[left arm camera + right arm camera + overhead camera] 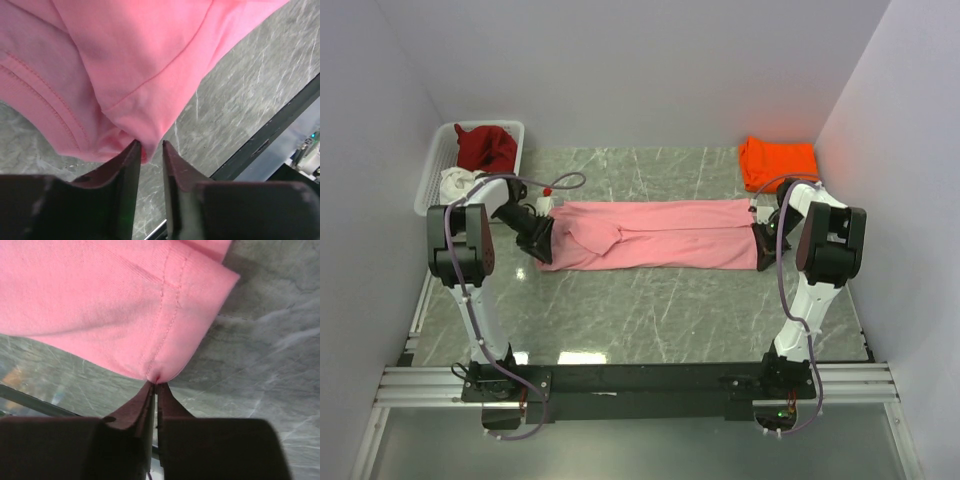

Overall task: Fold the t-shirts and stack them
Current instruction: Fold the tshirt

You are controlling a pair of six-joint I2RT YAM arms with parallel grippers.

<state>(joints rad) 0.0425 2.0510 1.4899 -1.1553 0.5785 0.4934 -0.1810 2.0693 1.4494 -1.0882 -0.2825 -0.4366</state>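
A light pink t-shirt (pixel 660 232) lies folded into a long band across the middle of the table. My left gripper (pixel 542 245) is at its left end. In the left wrist view the jaws (pixel 149 145) stand a little apart, with a bunched pink corner (pixel 135 115) touching the left fingertip and bare table showing beside the right one. My right gripper (pixel 763 250) is at the shirt's right end, shut on the pink hem (pixel 160 315), as the right wrist view (pixel 154 385) shows. A bright orange t-shirt (pixel 778 160) lies folded at the back right.
A white lattice basket (pixel 435 165) at the back left holds a dark red t-shirt (pixel 485 145) and a white one (pixel 458 183). Walls stand close on the left, right and back. The black base rail (pixel 640 380) runs along the near edge.
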